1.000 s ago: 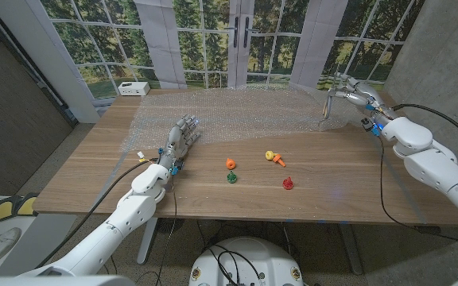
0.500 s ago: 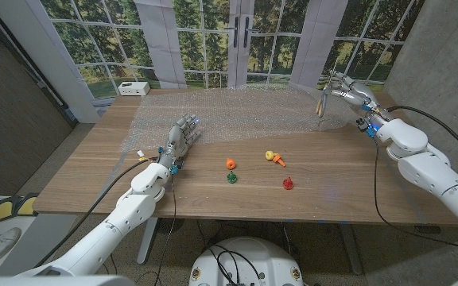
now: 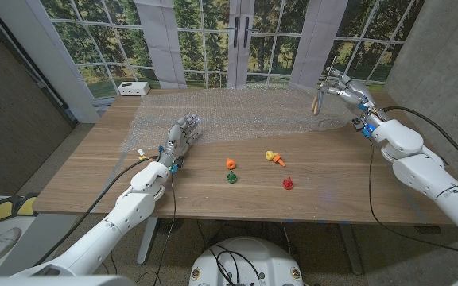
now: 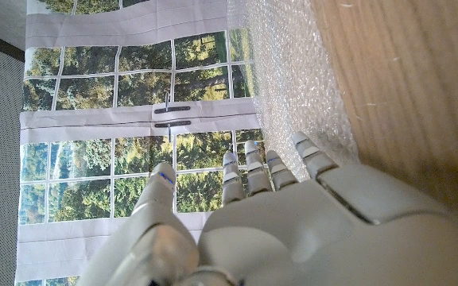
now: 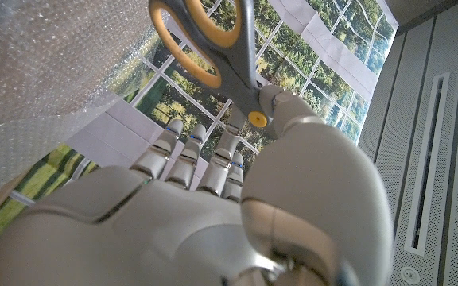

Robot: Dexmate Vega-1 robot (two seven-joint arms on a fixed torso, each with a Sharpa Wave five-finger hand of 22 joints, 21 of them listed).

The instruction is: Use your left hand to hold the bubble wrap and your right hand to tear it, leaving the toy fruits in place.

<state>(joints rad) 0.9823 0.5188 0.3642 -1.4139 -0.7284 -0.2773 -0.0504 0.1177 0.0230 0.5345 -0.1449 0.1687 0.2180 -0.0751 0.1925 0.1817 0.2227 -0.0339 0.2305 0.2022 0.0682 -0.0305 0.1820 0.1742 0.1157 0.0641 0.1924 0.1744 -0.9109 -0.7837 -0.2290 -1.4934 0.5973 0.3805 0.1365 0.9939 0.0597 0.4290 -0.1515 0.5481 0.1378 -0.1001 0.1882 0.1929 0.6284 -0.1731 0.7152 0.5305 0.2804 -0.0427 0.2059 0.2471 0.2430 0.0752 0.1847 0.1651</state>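
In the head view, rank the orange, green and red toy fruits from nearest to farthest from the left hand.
From the left hand:
1. Orange toy fruit, nearest.
2. Green toy fruit, just behind it toward the table's front.
3. Red toy fruit, farthest right.

The scissors are cut off at the right wrist picture's edge, their blades hidden behind the right hand. The toy fruits are too small to be identified.

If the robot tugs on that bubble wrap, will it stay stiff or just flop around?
Probably floppy: the bubble wrap lies thin and rumpled on the table. It looks light, so it may slide unless the left hand hovering over it presses down. The right hand holds scissors, so cutting seems likelier than tearing.
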